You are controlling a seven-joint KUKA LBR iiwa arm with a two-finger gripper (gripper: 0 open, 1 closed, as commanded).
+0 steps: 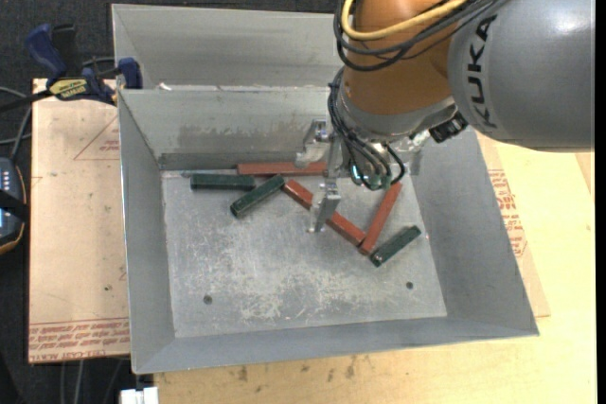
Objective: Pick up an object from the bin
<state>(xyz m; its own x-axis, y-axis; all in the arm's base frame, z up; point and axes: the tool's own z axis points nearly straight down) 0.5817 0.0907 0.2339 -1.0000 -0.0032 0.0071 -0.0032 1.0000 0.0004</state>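
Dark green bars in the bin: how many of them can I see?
3. The back-left green bar lies along the far wall; the slanted green bar lies right of it; the right green bar lies near the right wall. The arm may hide more.

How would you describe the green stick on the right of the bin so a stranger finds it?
Look in the grey metal bin, at the sticks across its floor. Go to their right end, below and right of the gripper: a dark green bar, tilted, beside two red bars. The other green bars lie left.
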